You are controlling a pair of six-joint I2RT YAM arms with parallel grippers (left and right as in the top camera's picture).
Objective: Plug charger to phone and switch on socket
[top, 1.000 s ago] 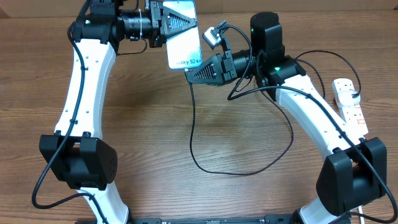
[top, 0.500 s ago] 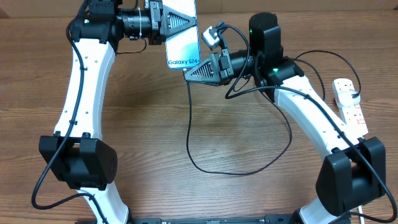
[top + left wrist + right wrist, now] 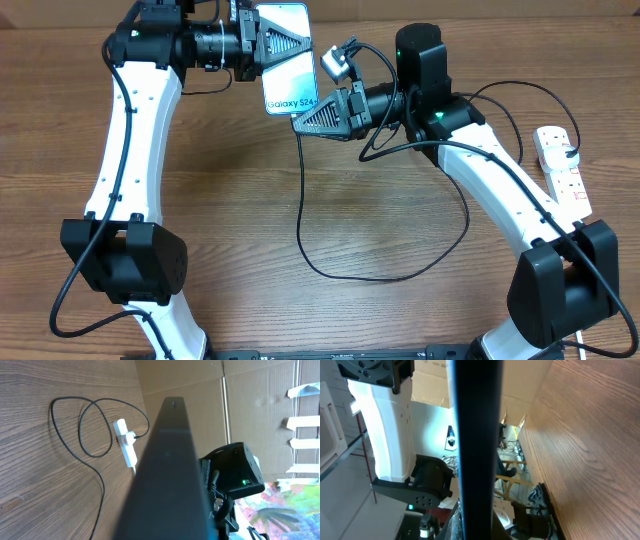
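The charger (image 3: 380, 280) lies in a wide loop on the desk (image 3: 230, 220) between the two arms. One end runs right to the socket (image 3: 562, 172), which lies flat by the desk's right edge, and is plugged in at its far end. The other end runs up to the right claw (image 3: 298, 123). That claw is closed on the cable's free end and points left at the bottom edge of the phone (image 3: 290, 75). Whether the connector sits in the phone I cannot tell. The phone is held above the desk at the far side, screen up. The left claw (image 3: 305, 45) is clamped on its upper half from the left. In both wrist views the phone's dark edge fills the middle.
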